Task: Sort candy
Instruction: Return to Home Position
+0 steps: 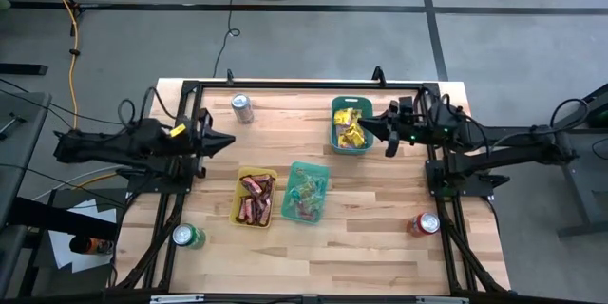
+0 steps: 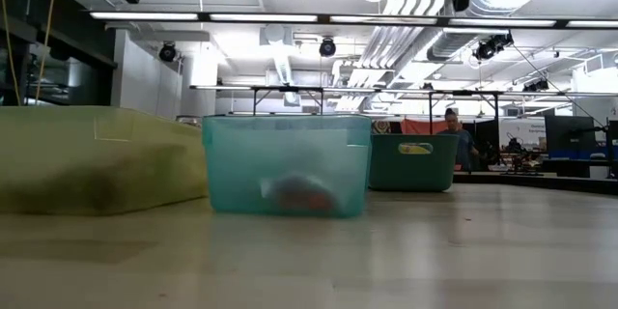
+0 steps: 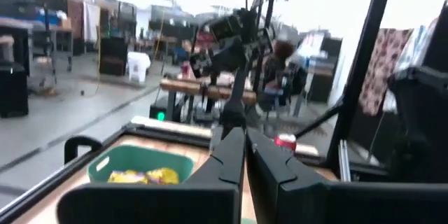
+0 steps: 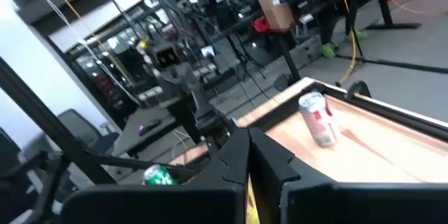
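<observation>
1. You have a big wooden table with a dark frame around it.
2. Your left arm lies along the left side of the table. Your right arm lies along the right side.
3. Your left gripper points toward the middle of the table. Its two fingers are pressed together and nothing is in them. It is well apart from all the candy.
4. Your right gripper points left. From above, its tip sits over the right side of the green bin. Its fingers are pressed together too, with nothing in them.
5. The green bin is near the far edge of the table, on the right half.
6. The yellow tray and the teal tray sit side by side in the middle of the table, close but not touching. The yellow one is on the left.
7. Three cans stand on the table. The silver can is near the far edge, the green can is near the front left corner, and the red can is near the front right.
8. The yellow candy is in the green bin.
9. The red-brown bars are in the yellow tray.
10. The tiny pieces are in the teal tray.
</observation>
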`<control>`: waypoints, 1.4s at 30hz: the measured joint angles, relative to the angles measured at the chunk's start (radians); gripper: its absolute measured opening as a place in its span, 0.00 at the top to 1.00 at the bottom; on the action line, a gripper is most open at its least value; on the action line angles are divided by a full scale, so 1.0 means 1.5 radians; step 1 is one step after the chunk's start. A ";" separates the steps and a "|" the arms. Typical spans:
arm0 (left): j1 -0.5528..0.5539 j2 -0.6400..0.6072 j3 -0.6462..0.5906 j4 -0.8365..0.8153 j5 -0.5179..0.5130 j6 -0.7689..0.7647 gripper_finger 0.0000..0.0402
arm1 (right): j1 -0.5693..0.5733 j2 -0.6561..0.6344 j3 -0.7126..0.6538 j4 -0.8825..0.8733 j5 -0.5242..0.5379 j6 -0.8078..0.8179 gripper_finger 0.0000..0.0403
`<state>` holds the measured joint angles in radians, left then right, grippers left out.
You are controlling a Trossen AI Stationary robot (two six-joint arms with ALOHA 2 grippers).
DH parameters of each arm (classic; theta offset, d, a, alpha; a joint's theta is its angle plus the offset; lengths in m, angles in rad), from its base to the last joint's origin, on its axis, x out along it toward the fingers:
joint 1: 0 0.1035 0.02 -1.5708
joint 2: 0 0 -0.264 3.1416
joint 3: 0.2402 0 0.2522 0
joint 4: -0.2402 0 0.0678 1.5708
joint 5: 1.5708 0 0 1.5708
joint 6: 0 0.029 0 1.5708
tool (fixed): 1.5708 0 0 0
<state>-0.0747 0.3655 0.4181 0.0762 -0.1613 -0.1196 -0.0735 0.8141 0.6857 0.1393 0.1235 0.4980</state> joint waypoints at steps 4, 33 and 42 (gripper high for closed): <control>0.014 -0.051 -0.086 0.090 0.004 -0.026 1.00 | 0.011 0.001 0.000 0.030 0.016 -0.001 0.99; 0.023 -0.147 -0.271 0.206 -0.004 -0.159 1.00 | 0.018 -0.046 0.000 -0.083 -0.178 -0.065 1.00; 0.023 -0.147 -0.271 0.206 -0.004 -0.158 1.00 | 0.050 -0.151 -0.074 -0.137 -0.181 -0.120 1.00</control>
<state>-0.0395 0.1452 0.0120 0.3851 -0.1669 -0.3559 0.0016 0.5877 0.5742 -0.0669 -0.1478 0.3184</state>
